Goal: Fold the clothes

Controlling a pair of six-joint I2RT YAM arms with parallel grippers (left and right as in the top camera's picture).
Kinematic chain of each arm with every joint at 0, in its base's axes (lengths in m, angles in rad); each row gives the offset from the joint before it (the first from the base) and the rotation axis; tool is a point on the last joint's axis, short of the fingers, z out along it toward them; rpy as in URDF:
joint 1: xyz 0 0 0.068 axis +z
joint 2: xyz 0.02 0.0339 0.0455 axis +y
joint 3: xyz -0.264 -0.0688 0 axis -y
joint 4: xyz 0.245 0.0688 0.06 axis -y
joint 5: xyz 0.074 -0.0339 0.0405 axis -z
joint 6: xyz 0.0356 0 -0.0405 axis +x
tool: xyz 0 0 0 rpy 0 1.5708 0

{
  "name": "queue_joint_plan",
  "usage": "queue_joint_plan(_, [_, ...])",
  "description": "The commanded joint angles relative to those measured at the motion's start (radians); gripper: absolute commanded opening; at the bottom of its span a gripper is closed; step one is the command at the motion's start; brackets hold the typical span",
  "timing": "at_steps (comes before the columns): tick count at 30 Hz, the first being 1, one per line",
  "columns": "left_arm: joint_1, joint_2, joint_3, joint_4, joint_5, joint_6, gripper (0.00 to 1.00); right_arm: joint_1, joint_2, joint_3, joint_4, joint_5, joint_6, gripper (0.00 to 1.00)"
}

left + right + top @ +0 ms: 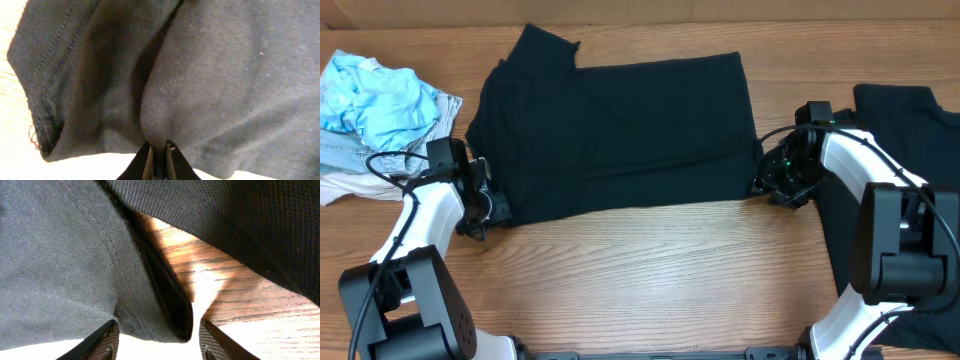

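Note:
A black T-shirt [620, 135] lies spread on the wooden table, folded into a wide rectangle. My left gripper [485, 210] is at its near left corner, shut on a pinch of the black fabric [165, 115]. My right gripper [767, 185] is at the shirt's near right corner, open, with the folded hem [160, 305] lying between its fingers [157, 340]. A second black shirt [920, 140] lies at the right, partly under my right arm.
A heap of light blue and white clothes [375, 105] lies at the far left. Bare wooden table [650, 280] runs along the front. The back edge of the table is just behind the shirt.

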Motion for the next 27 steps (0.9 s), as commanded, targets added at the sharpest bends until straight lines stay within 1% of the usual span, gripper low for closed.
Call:
queue_joint_plan(1, [0.005,0.007,0.092,-0.034,0.037,0.008,0.19,0.003,-0.018,0.002,-0.003,0.012,-0.02,0.54])
queue_joint_plan(3, [0.004,0.007,0.134,-0.062,0.037,0.008,0.17,0.003,-0.019,0.024,-0.032,0.038,-0.026,0.49])
queue_joint_plan(4, [0.004,0.007,0.151,-0.074,0.037,0.009,0.09,0.003,-0.021,0.039,-0.048,0.057,-0.026,0.49])
queue_joint_plan(5, [0.004,0.007,0.168,-0.086,0.036,0.009,0.04,0.003,-0.027,0.054,-0.063,0.078,-0.026,0.48])
queue_joint_plan(8, [0.004,0.007,0.198,-0.097,0.037,0.008,0.04,0.003,-0.052,0.098,-0.1,0.121,-0.026,0.48])
queue_joint_plan(13, [0.004,0.007,0.204,-0.124,0.033,0.013,0.04,0.003,-0.082,0.174,-0.145,0.118,-0.029,0.49])
queue_joint_plan(15, [0.004,0.007,0.202,-0.161,-0.034,0.012,0.15,0.003,-0.085,0.193,-0.163,0.094,-0.03,0.49])
queue_joint_plan(18, [0.004,0.007,0.166,-0.17,-0.084,0.012,0.19,0.004,-0.086,0.195,-0.174,0.065,-0.03,0.5])
queue_joint_plan(21, [0.005,0.007,0.094,-0.11,-0.083,0.0,0.22,0.005,-0.086,0.195,-0.173,0.059,-0.03,0.5])
queue_joint_plan(24, [0.005,0.007,0.039,-0.039,-0.076,-0.031,0.34,0.005,-0.086,0.195,-0.168,0.059,-0.03,0.52])
queue_joint_plan(27, [0.005,0.007,0.021,-0.005,-0.082,-0.027,0.38,0.005,-0.086,0.195,-0.166,0.059,-0.03,0.53])
